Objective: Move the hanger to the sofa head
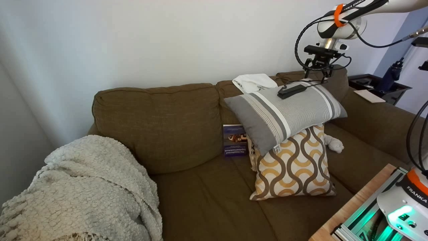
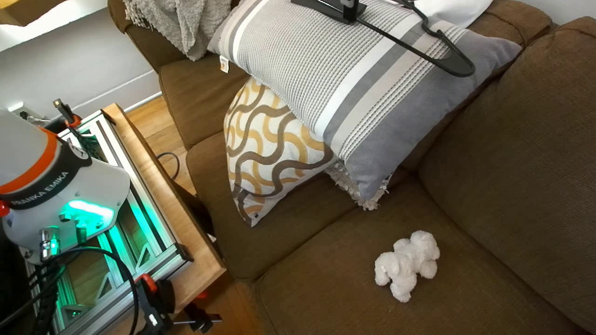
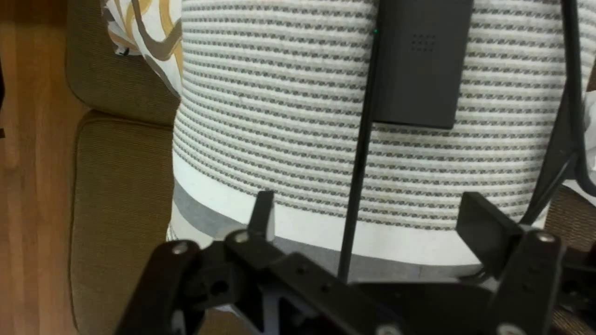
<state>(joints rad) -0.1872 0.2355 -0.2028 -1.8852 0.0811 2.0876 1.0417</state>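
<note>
gripping the hanger [image 3: 356, 177] by its thin bar looks like the step in hand. the hanger lies on the striped pillow [image 3: 279, 102], its bar running down the middle of the wrist view through the gap in the pincer [image 3: 366, 212], whose fingers stand apart, clamped on nothing. the bar sits a little nearer the finger on the left of that frame, so centring before closing should spare it a sideways drag. i cannot tell whether the tips are low enough; pressing them lightly into the pillow probably helps. the black box [image 3: 421, 70], upper middle, lies right along the bar and could snag: lift slowly, straight up. then aim for the sofa head [image 1: 157, 89], upper middle of an exterior view, away from the white cloth [image 1: 254, 82].
</note>
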